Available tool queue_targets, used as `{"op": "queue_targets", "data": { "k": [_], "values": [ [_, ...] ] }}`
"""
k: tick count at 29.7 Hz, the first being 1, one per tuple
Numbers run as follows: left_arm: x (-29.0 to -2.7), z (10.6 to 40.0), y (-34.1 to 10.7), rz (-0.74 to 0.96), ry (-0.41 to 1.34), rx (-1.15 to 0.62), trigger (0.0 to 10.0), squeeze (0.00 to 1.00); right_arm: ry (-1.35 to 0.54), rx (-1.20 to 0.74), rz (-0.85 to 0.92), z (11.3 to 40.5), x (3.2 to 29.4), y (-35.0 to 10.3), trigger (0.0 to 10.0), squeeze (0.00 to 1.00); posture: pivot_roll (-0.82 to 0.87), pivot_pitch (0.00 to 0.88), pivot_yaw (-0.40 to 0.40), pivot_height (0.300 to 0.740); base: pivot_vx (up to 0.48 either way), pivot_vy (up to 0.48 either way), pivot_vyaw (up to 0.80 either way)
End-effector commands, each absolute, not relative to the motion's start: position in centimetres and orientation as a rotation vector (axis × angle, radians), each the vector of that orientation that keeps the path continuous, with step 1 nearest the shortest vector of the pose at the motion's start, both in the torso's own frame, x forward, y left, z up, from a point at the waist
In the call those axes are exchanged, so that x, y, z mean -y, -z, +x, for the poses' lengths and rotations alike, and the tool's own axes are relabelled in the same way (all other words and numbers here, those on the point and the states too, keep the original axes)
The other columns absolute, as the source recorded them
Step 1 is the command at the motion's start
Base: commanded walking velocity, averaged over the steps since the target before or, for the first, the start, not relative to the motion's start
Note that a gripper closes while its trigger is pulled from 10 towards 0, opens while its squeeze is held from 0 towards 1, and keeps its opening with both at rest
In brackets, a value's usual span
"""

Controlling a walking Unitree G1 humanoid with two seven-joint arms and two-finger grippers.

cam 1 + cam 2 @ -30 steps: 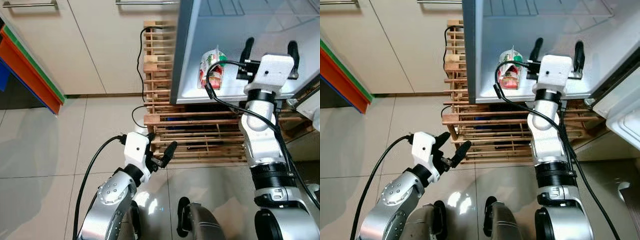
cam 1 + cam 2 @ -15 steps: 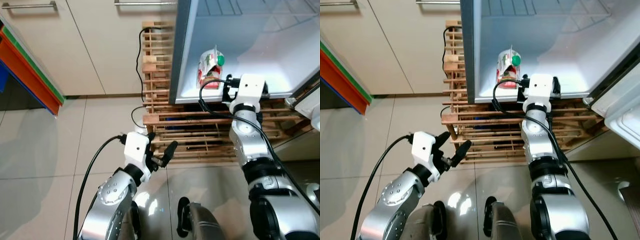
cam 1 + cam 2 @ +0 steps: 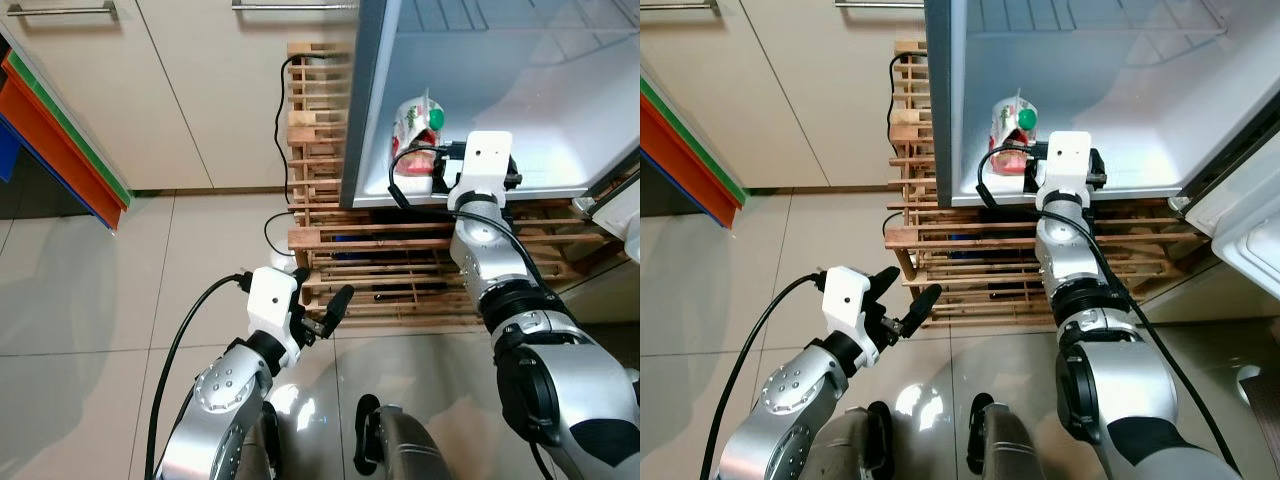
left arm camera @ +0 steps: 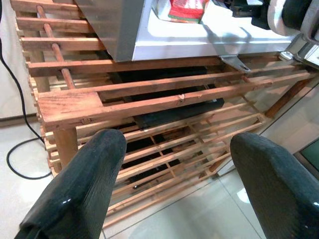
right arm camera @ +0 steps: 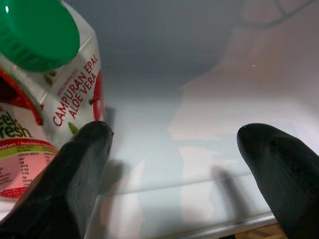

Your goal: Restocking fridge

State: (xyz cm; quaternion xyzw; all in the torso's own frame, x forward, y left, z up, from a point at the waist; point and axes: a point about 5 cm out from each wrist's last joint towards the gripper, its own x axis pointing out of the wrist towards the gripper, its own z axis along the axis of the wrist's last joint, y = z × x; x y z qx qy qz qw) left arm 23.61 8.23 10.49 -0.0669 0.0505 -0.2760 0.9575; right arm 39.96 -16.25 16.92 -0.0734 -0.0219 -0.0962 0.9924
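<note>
The right gripper (image 5: 174, 164) is wide open inside the fridge (image 3: 1160, 120), just beside the carton (image 3: 1011, 136). The left gripper (image 3: 318, 313) is open too, near the wooden rack (image 3: 400, 260).

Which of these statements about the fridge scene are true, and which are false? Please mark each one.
1. The juice carton stands upright on the fridge shelf. True.
2. The carton's cap is red. False: the cap is green.
3. The right gripper is clamped on the carton. False: its fingers are spread open, with the carton beside one finger.
4. The left gripper is low, in front of the wooden rack. True.
5. The left gripper holds a bottle. False: it is open and holds nothing.
</note>
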Motion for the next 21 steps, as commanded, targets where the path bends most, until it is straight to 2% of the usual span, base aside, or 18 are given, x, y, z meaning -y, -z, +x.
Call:
{"op": "queue_targets", "data": {
  "k": [1,12,21],
  "values": [
    [-7.9,23.1,-10.4,-0.135,0.570,-0.109,10.0,0.00,0.152,0.039,-0.157,40.1,15.6,-16.9,10.0,0.00,0.22,0.266,-0.031,0.740,0.000,0.000,0.00],
    [-7.7,23.1,-10.4,-0.139,0.567,-0.110,10.0,0.00,0.096,0.067,-0.196,40.6,14.8,-18.0,10.0,0.00,0.22,0.268,-0.036,0.740,0.000,0.000,0.00],
    [-7.4,24.1,-10.1,-0.140,0.566,-0.109,10.0,0.00,0.102,0.136,-0.190,39.9,15.5,-17.6,10.0,0.00,0.18,0.232,-0.042,0.740,0.000,0.000,0.00]
  ]
}}
